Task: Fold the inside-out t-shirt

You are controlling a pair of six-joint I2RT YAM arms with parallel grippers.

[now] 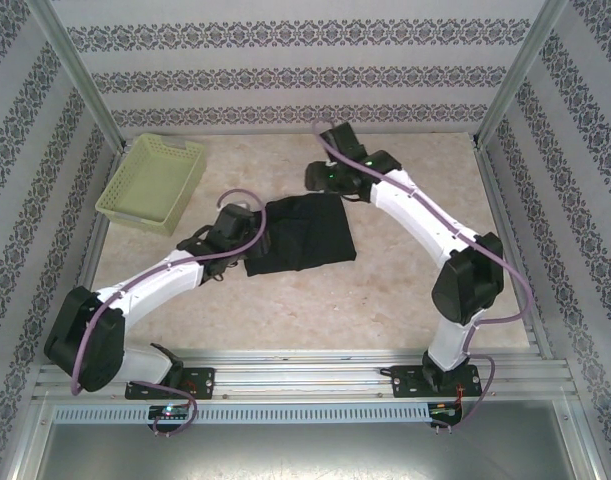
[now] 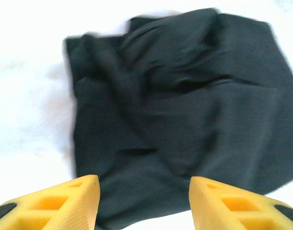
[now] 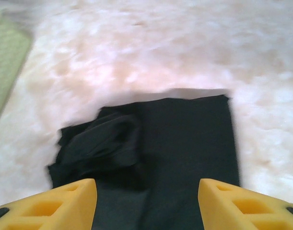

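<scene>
The black t-shirt (image 1: 300,235) lies folded into a compact, roughly rectangular bundle on the table's middle. In the left wrist view the t-shirt (image 2: 184,115) shows rumpled folds toward its far left part. In the right wrist view the t-shirt (image 3: 184,153) has a smooth right half and a bunched fold at the left. My left gripper (image 1: 253,222) hovers at the bundle's left edge, open, its yellow fingers (image 2: 64,201) spread over the cloth. My right gripper (image 1: 320,182) hangs just behind the bundle's far edge, open, its fingers (image 3: 242,203) apart with nothing between them. The white tag is hidden.
A pale yellow-green lattice basket (image 1: 153,182) stands at the back left, near the left wall; its edge (image 3: 7,62) shows in the right wrist view. Patterned walls and metal posts enclose the table (image 1: 405,290). Bare tabletop lies in front of and to the right of the shirt.
</scene>
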